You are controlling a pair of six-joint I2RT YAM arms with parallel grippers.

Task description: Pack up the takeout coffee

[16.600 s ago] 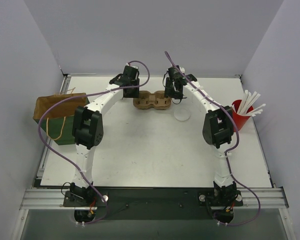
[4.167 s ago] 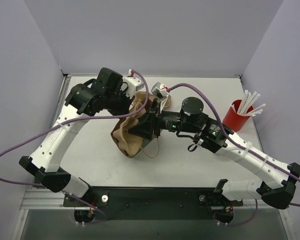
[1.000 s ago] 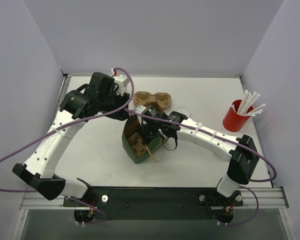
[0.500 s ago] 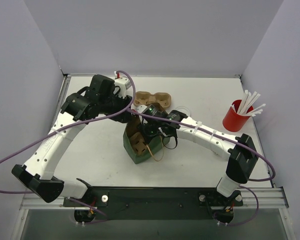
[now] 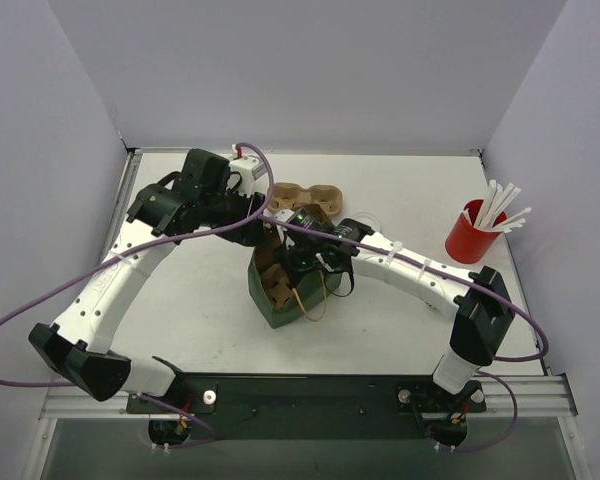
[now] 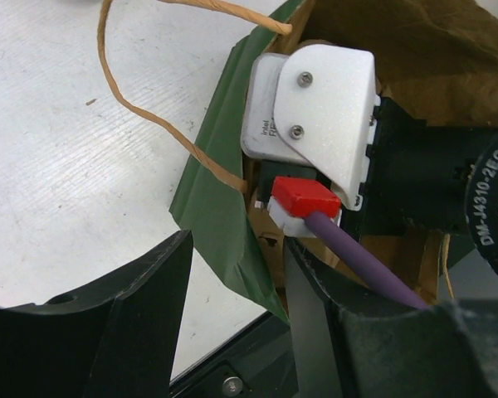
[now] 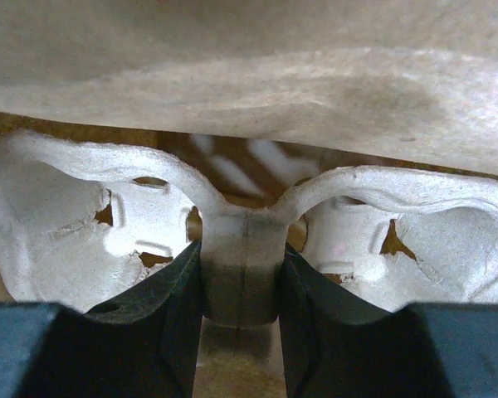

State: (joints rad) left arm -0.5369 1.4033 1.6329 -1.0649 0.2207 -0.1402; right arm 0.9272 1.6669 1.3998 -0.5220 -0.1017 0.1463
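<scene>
While L fingers (image 6: 141, 319) gape astride green bag (image 6: 216, 207) rim, R fingers (image 7: 162, 323) pinch pulp carrier (image 7: 241, 236).

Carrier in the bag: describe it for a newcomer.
Find the green paper bag mid-table. The brown cardboard carrier sits inside it, its centre rib pinched by the right gripper. The other carrier lies outside, behind the bag.

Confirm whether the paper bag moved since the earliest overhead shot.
Yes. The paper bag moved right, from the left edge of the table to the middle, nearer the red straw cup, which stayed put.
</scene>
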